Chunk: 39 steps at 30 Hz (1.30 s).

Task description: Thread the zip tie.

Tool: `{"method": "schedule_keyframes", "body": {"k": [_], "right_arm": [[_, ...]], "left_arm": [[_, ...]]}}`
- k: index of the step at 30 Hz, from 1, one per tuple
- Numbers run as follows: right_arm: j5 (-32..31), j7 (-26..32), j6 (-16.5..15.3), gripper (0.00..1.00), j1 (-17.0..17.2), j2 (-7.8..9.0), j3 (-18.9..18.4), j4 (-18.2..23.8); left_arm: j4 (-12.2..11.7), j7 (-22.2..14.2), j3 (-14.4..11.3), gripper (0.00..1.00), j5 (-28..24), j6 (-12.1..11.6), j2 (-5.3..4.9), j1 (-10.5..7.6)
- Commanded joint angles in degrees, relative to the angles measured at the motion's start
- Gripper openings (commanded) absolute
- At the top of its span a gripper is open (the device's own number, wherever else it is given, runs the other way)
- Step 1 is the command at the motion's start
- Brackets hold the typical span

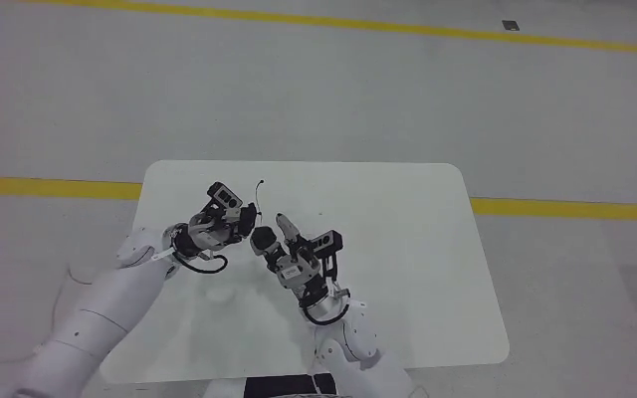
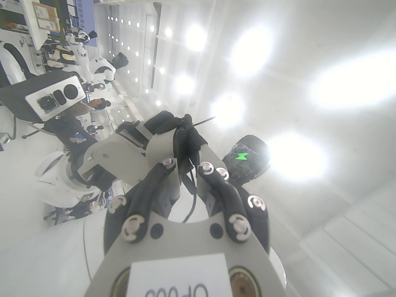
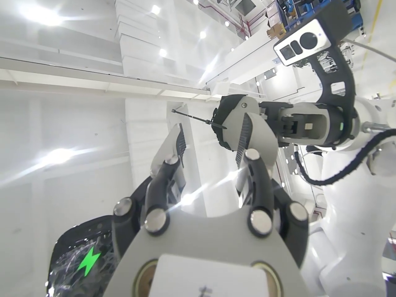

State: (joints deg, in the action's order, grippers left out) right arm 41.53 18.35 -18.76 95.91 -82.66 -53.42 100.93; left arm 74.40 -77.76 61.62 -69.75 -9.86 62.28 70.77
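The zip tie (image 1: 259,194) is a thin black strip held up over the white table (image 1: 398,249). My left gripper (image 1: 245,218) is shut on it. In the left wrist view the left gripper (image 2: 185,126) pinches the tie and the zip tie tip (image 2: 204,121) pokes out past the fingertips. My right gripper (image 1: 282,222) stands close beside it, open. In the right wrist view the right gripper (image 3: 213,124) has its ribbed fingers (image 3: 180,139) spread, and the zip tie (image 3: 198,118) sticks out of the left gripper (image 3: 232,115) across the gap between them.
A black cylinder with a green lightning mark (image 1: 264,239) is in the background, apart from the right gripper, the same cylinder (image 3: 83,258) (image 2: 244,157) showing in both wrist views. The table's right half (image 1: 428,289) is bare. Yellow floor lines (image 1: 557,207) run past the table.
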Motion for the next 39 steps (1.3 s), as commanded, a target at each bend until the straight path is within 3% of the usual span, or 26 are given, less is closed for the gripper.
{"method": "schedule_keyframes", "body": {"k": [1,28,39], "right_arm": [[0.01,-0.21,-0.04,0.35,-0.28,-0.04,0.14,-0.16],[1.03,-1.61,-0.72,0.18,-2.0,-0.41,1.02,-1.79],[1.68,-1.44,-0.63,0.18,-2.54,-0.55,1.25,-2.47]], "left_arm": [[0.0,0.0,0.0,0.0,0.0,0.0,0.0,0.0],[0.0,0.0,0.0,0.0,0.0,0.0,0.0,0.0],[0.0,0.0,0.0,0.0,0.0,0.0,0.0,0.0]]}}
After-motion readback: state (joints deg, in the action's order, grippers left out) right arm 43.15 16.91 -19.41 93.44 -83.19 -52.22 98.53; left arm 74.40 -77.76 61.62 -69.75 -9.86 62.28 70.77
